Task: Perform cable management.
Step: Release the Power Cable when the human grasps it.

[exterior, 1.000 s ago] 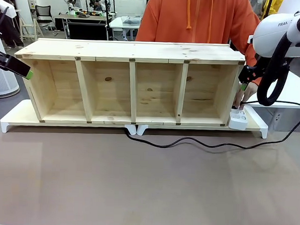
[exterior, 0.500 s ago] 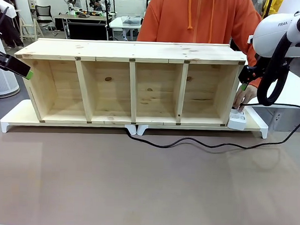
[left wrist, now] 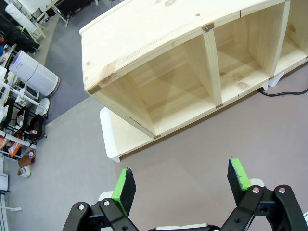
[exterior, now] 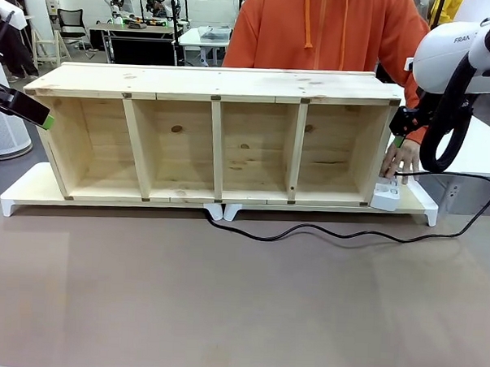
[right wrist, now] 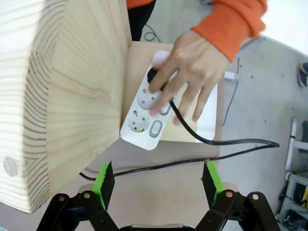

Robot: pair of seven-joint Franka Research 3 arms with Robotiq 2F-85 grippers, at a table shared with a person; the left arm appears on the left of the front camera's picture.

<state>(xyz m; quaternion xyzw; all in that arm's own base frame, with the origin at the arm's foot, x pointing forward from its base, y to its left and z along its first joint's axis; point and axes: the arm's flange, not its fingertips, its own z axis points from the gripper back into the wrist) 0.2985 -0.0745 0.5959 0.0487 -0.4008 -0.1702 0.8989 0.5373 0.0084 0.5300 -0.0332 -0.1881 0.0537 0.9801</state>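
Black cable (exterior: 340,233) runs loose, left to right, across the desk (exterior: 223,313) at mid-frame, so tidying looks barely begun. Both robot hands, left (left wrist: 180,185) and right (right wrist: 158,182), hover wide and empty. Farther back, at right, a person's hand (right wrist: 190,72) presses the plug (right wrist: 153,75) into the strip (right wrist: 147,120).

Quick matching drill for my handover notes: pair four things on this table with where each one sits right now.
1. cable
2. power strip
3. person's hand
4. left gripper

A. open above the bare table, near the shelf's end
B. on the power strip, at a plug
C. white, beside the shelf's right end
D. snaking across the table before the shelf

Pairs: 1-D, 2-C, 3-B, 4-A
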